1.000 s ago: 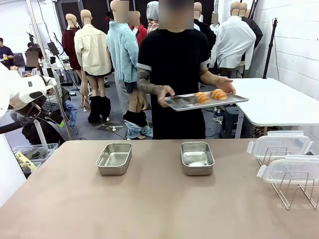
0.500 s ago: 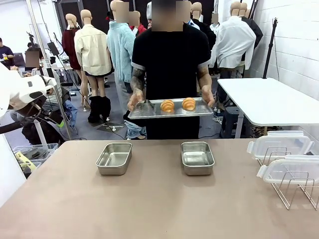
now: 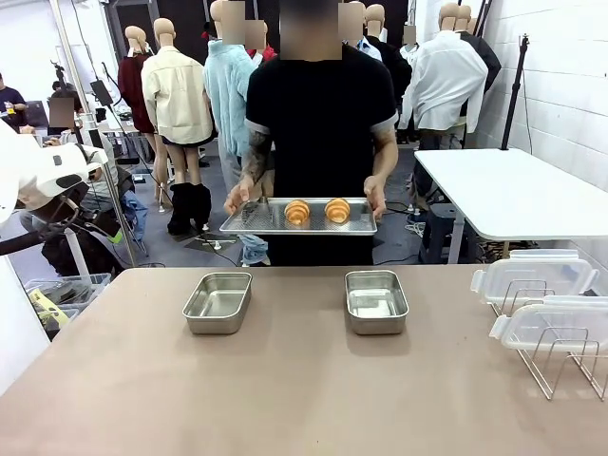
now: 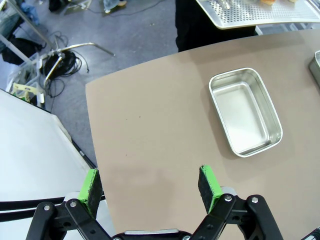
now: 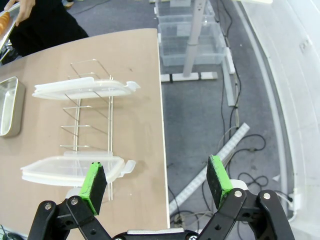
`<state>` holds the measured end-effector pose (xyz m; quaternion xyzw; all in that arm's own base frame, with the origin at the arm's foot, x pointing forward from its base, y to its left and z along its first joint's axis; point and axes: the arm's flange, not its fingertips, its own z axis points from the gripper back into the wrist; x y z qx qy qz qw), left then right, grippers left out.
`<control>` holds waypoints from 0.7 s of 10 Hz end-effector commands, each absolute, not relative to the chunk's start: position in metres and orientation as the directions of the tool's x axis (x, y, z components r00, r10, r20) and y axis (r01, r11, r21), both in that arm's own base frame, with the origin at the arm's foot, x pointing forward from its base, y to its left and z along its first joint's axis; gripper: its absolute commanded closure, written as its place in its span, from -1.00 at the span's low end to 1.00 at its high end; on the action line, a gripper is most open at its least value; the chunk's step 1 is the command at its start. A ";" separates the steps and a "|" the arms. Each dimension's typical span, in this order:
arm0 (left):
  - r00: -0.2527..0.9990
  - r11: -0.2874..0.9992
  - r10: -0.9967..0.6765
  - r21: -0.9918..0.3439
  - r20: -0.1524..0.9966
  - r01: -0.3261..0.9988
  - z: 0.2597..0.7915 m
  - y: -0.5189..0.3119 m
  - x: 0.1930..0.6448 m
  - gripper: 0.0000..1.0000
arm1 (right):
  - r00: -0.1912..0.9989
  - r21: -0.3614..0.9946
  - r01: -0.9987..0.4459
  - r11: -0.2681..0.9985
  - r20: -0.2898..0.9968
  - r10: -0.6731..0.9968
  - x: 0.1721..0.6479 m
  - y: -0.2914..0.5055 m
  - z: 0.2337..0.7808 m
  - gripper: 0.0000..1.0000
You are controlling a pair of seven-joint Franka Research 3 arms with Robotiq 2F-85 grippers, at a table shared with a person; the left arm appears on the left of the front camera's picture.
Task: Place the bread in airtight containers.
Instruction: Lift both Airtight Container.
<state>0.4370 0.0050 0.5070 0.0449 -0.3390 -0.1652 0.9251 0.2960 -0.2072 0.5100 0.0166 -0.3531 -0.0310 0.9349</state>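
Currently left fingers (image 4: 207,185) and right fingers (image 5: 218,181) gape empty above table (image 3: 285,399) edges, open surface around both tins (image 3: 218,302) (image 3: 376,301).

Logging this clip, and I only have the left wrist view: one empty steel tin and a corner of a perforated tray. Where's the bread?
Observer: Two croissants lie side by side on that tray, which a person holds with both hands at the far side of the table.
Operator: Is the other tin filled yet?
Observer: No, both tins sit empty on the table.
Operator: And the lids?
Observer: Two clear lids rest on a wire rack at the robot's right end of the table, off the tins.
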 end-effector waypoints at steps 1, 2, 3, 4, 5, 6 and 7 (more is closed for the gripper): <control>0.716 0.940 -0.339 0.203 0.610 0.273 0.507 0.008 0.434 -1.00 | 0.750 0.062 0.044 0.997 0.657 -0.074 0.296 -0.207 0.508 -1.00; 0.716 0.940 -0.339 0.203 0.610 0.273 0.507 0.008 0.434 -1.00 | 0.750 0.062 0.044 0.997 0.657 -0.074 0.296 -0.207 0.508 -1.00; 0.716 0.940 -0.339 0.203 0.610 0.273 0.507 0.008 0.434 -1.00 | 0.750 0.062 0.044 0.997 0.657 -0.074 0.296 -0.207 0.508 -1.00; 0.716 0.940 -0.339 0.203 0.610 0.273 0.507 0.008 0.434 -1.00 | 0.750 0.062 0.044 0.997 0.657 -0.074 0.296 -0.207 0.508 -1.00; 0.716 0.940 -0.339 0.203 0.610 0.273 0.507 0.008 0.434 -1.00 | 0.750 0.062 0.044 0.997 0.657 -0.074 0.296 -0.207 0.508 -1.00; 0.716 0.940 -0.339 0.203 0.610 0.273 0.507 0.008 0.434 -1.00 | 0.750 0.062 0.044 0.997 0.657 -0.074 0.296 -0.207 0.508 -1.00; 0.716 0.940 -0.339 0.203 0.610 0.273 0.507 0.008 0.434 -1.00 | 0.750 0.062 0.044 0.997 0.657 -0.074 0.296 -0.207 0.508 -1.00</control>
